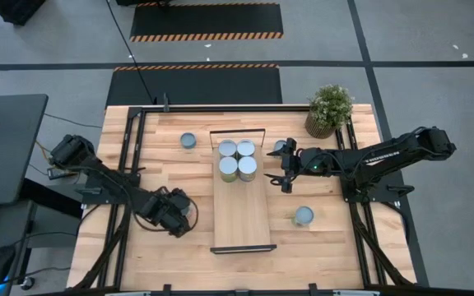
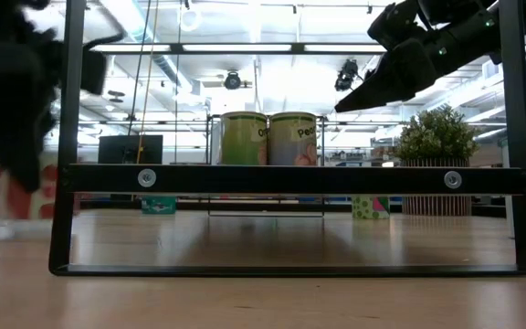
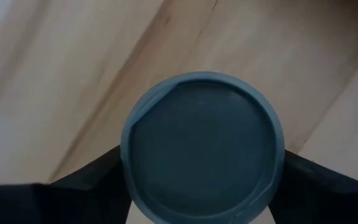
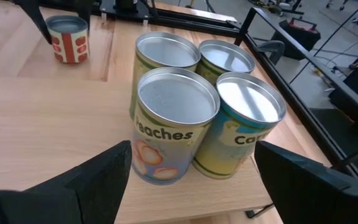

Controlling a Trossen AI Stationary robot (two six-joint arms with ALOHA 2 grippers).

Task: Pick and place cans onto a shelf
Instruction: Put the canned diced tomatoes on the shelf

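Four cans (image 1: 237,158) stand in a block at the far end of the shelf (image 1: 241,215); the right wrist view shows them (image 4: 185,124) close up. My right gripper (image 1: 283,169) hangs open just right of them, with nothing between its fingers (image 4: 192,152). Left of the shelf, my left gripper (image 1: 177,215) points down over a red-labelled can (image 4: 67,38) that it holds just above the table. Its fingers flank the can's grey top (image 3: 202,146). Single cans stand at the far left (image 1: 188,141), the right (image 1: 303,216) and behind my right gripper (image 1: 280,146). My left gripper holds the can from above, one finger (image 3: 92,180) on each of two opposite sides of its upper wall. The can's top hides where fingers and wall meet. The can is upright, just above the table.
A potted plant (image 1: 330,108) stands at the far right corner. Black frame bars (image 2: 290,178) close the shelf's short ends. The near half of the shelf board (image 1: 241,222) is bare wood.
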